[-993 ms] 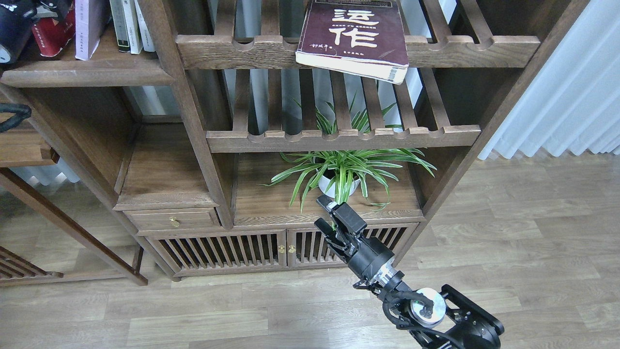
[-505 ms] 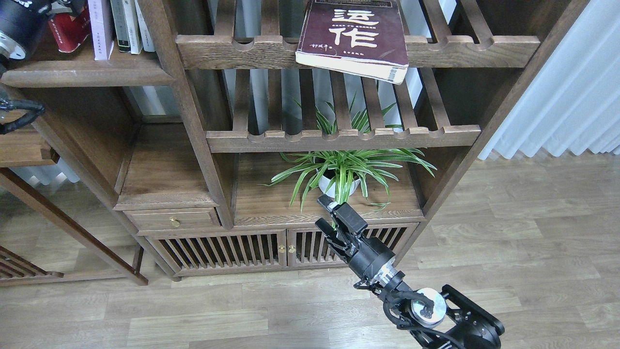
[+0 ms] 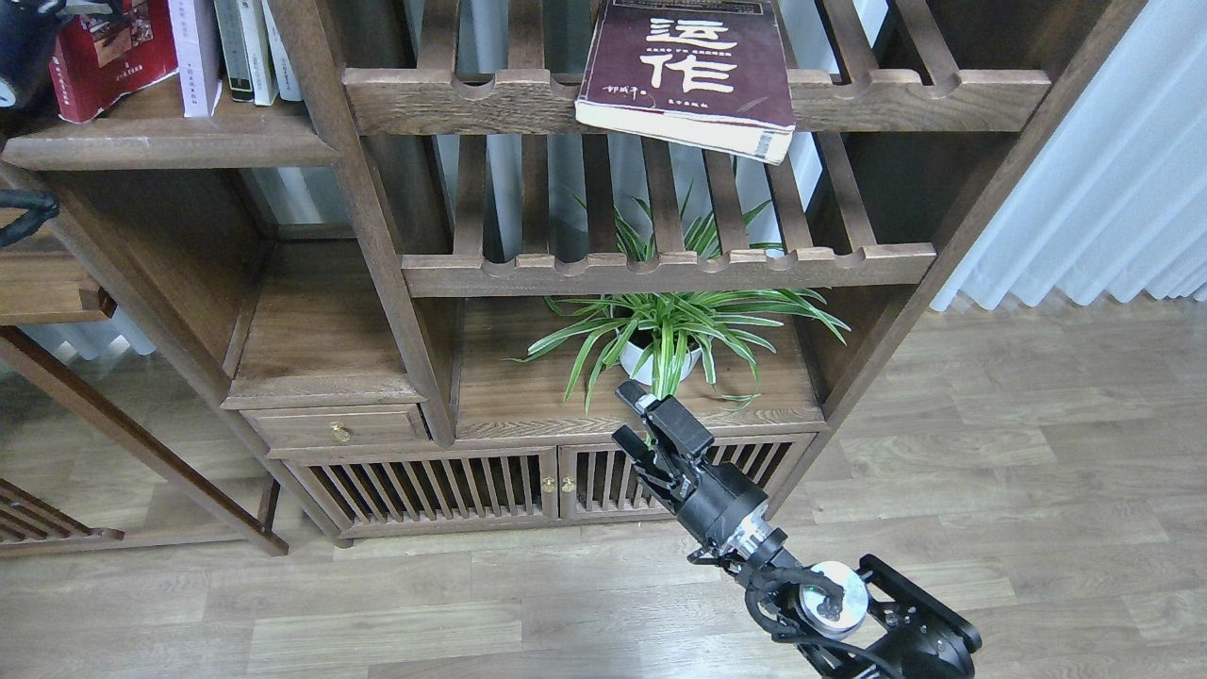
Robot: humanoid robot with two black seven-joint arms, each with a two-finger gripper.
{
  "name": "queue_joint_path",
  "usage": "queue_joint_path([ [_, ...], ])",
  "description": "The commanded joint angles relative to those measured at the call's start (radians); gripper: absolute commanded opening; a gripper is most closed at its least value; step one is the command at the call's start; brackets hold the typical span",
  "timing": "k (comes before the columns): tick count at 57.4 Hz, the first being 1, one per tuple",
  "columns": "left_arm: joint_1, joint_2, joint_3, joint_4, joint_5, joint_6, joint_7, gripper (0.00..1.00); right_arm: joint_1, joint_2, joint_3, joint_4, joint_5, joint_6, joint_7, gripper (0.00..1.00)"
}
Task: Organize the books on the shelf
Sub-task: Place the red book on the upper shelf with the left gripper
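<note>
1. The wooden bookcase (image 3: 377,236) fills the head view and serves as the landmark; its upper-left bay holds the shelf (image 3: 170,141), a solid dark plank with a rounded front edge.
2. Right of that plank, the upper slatted rack (image 3: 896,90) carries the thick maroon book (image 3: 693,71), lying flat with its corner hanging over the scalloped rail. It looks parked there, not yet stood with the others.
3. Below the racks, the cabinet top holds a spider plant (image 3: 674,330) in a white pot, standing clear of the books.
4. In front of the plant, low in the view, the right gripper (image 3: 634,418) hangs idle, its fingers wide apart and grasping nothing.
5. On the plank, the red book (image 3: 108,52) leans at the far left, tilted against the white-lavender book (image 3: 196,57), which stands upright beside thin white and grey-spined books (image 3: 255,47).
6. At the top-left corner, a dark part of the left arm (image 3: 24,42) touches or covers the red book's edge; probably it props the book upright. The left gripper is not distinguishable, so whether it grips cannot be told.
</note>
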Motion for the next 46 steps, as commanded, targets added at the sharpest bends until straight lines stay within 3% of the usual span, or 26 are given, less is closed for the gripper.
queue_joint_path([
  [1,-0.008,-0.009,-0.034,-0.030,-0.012,0.000,0.000,0.35,0.000,0.000,0.000,0.000,0.000,0.000,-0.001,0.98],
  [25,0.000,-0.027,-0.155,-0.185,-0.179,0.000,0.000,0.37,0.005,0.000,0.008,0.006,0.003,0.000,0.001,0.98],
  [41,0.127,0.017,-0.225,-0.444,-0.286,0.003,0.000,0.61,0.017,0.000,0.080,0.044,0.005,0.000,-0.001,0.98],
  [42,0.164,0.019,-0.251,-0.495,-0.286,0.003,0.000,0.69,0.020,0.000,0.104,0.072,0.005,0.000,-0.001,0.98],
  [46,0.198,0.020,-0.279,-0.540,-0.288,0.002,0.000,0.76,0.020,0.000,0.131,0.098,0.005,0.000,-0.001,0.98],
])
